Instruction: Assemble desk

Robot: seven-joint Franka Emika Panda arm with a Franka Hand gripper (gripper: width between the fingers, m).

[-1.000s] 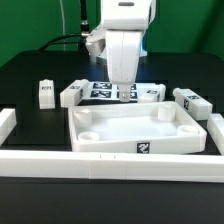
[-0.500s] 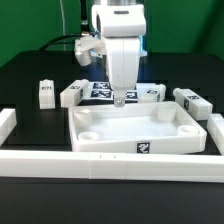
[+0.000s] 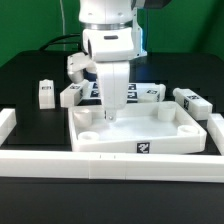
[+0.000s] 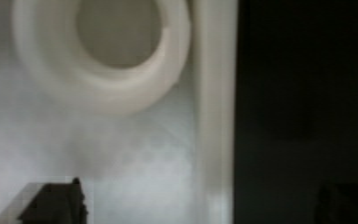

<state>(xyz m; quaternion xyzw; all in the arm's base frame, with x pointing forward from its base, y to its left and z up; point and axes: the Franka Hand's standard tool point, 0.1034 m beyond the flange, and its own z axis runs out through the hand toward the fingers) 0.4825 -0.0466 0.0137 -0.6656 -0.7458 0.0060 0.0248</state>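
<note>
Movement first: since the earlier frames the arm [image 3: 108,40] has slid toward the exterior view's left and come lower. The gripper [image 3: 108,113] now hangs over the back corner of the desk top [image 3: 125,128] on that side. The wrist points straight down and the white hand is upright. In the wrist view a round corner socket [image 4: 119,35] sits close ahead of the two dark fingertips [image 4: 55,203], which stand wide apart with the tray's rim between them. The blur hides whether they touch the tray. The desk top lies flat on the black table [image 3: 30,70], behind the border rail [image 3: 110,165], with the legs [image 3: 45,92] lying beyond it
</note>
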